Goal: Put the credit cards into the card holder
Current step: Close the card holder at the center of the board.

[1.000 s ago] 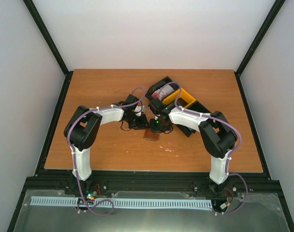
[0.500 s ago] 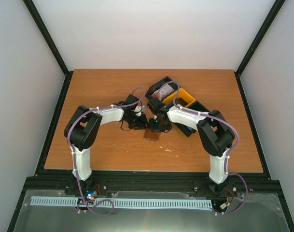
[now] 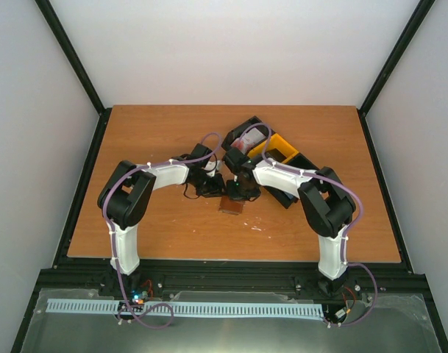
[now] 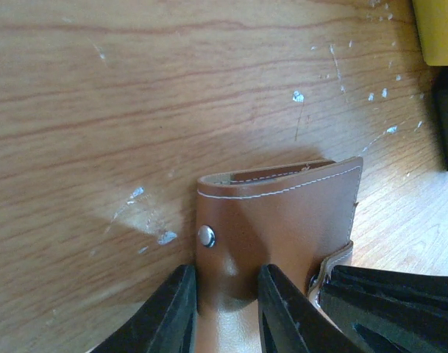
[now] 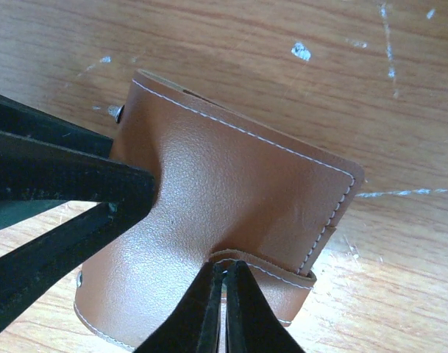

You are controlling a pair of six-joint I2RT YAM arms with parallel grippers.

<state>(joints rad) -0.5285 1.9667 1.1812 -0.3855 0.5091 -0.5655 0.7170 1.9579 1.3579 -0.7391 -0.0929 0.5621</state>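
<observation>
Now right gripper (image 5: 224,273) shut at snap tab (image 5: 271,278)

Just nudged inward and pinched together at tab edge of brown card holder (image 5: 231,198), lying on table (image 3: 150,220). Left gripper (image 4: 225,283) clamped on holder's flap. Holder unopened, no cards in; likely unsnapping next.

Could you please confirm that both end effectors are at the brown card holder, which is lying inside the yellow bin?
Not quite. The card holder is not inside the yellow bin; it lies on the wooden table in front of the bins, as the top external view shows. The left end effector and the right end effector are indeed both at it.
</observation>
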